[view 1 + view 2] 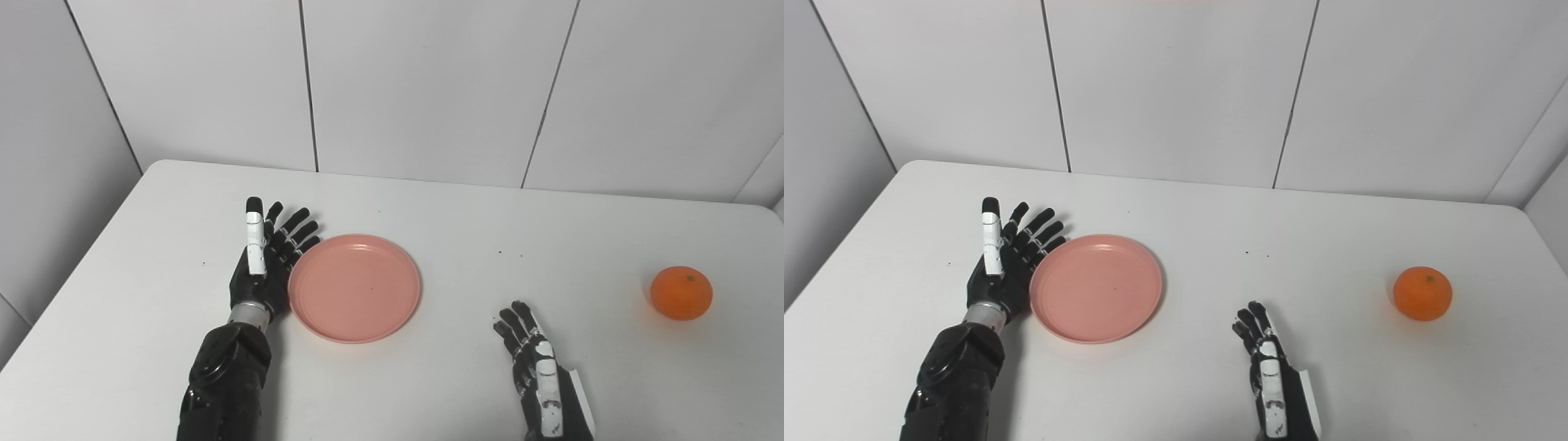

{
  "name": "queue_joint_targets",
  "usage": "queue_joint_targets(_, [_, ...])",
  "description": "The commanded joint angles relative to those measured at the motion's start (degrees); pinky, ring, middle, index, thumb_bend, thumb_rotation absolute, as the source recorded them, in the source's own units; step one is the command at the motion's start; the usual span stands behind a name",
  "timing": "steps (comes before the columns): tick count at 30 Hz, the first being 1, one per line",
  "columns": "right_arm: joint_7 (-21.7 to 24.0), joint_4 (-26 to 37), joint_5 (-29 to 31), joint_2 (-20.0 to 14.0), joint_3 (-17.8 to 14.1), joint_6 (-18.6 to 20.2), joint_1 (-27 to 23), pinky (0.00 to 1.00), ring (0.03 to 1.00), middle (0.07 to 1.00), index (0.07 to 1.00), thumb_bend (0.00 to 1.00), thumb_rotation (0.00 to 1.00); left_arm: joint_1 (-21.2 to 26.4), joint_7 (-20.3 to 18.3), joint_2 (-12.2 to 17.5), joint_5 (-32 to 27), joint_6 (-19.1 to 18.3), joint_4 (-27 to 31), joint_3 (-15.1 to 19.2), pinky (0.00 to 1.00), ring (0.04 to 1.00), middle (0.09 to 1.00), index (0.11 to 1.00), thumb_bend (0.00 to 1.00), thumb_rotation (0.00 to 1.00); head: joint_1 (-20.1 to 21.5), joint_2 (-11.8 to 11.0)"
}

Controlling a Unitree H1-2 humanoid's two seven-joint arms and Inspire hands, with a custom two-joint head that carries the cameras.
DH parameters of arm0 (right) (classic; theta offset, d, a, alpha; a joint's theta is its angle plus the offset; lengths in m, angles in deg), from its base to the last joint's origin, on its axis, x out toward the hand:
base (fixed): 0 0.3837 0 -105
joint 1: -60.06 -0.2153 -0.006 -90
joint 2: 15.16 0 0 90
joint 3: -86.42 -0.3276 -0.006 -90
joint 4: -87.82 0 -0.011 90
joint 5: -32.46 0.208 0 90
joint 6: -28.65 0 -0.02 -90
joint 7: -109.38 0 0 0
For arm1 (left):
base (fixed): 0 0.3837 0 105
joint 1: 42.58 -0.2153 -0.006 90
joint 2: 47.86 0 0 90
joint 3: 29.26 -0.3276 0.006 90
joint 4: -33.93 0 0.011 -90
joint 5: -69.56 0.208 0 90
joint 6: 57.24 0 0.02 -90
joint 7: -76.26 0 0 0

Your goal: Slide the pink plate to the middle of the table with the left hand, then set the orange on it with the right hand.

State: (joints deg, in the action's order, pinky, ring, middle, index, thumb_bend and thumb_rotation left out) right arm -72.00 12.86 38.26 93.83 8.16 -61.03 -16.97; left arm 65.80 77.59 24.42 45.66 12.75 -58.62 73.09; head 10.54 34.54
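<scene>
— While the plate (354, 286) lies left of the table's middle, roughly midway between the far and near edges, how should the push go?

— Flat and slow, I'd say. The left hand (264, 263) stands on edge against the plate's left rim, fingers spread wide and holding nothing, so the palm side should press low on the rim and move it toward the right edge without tipping it. Stop once it sits centred.

— And the orange (681, 293)?

— It rests well apart, near the right edge of the table (465, 214), untouched. The right hand (539, 367) waits near the near edge, between plate and orange, fingers extended and empty.

— Anything hard to make out?

— Whether the left palm truly touches the rim or sits just beside it; the fingers hide that seam. The right wrist is cut off by the frame's bottom, and the near corners of the table lie out of view.
</scene>
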Motion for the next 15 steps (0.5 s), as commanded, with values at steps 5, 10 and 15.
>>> queue_joint_targets(5, [-0.4,0.4,-0.5,2.1,2.2,-0.2,6.3,1.0,0.895,0.906,0.927,0.81,0.97,0.4,-1.2,-0.7,-0.2,0.3,1.1,-1.5,0.82,0.802,0.826,0.977,0.91,0.89,1.1,0.0])
queue_joint_targets(10, [-1.2,0.3,-0.9,2.3,3.1,-0.4,6.2,1.0,0.91,0.919,0.934,0.82,0.97,-0.7,-0.7,-1.6,-0.8,-0.7,1.4,-2.0,0.8,0.79,0.833,0.969,0.93,0.87,2.4,-0.3])
queue_joint_targets(15, [-1.7,0.1,-1.2,2.5,3.8,-0.5,6.2,1.0,0.921,0.928,0.941,0.82,0.98,-1.6,-1.1,-2.3,-0.1,-0.2,1.4,-2.8,0.8,0.792,0.835,0.982,0.93,0.87,2.9,-0.5])
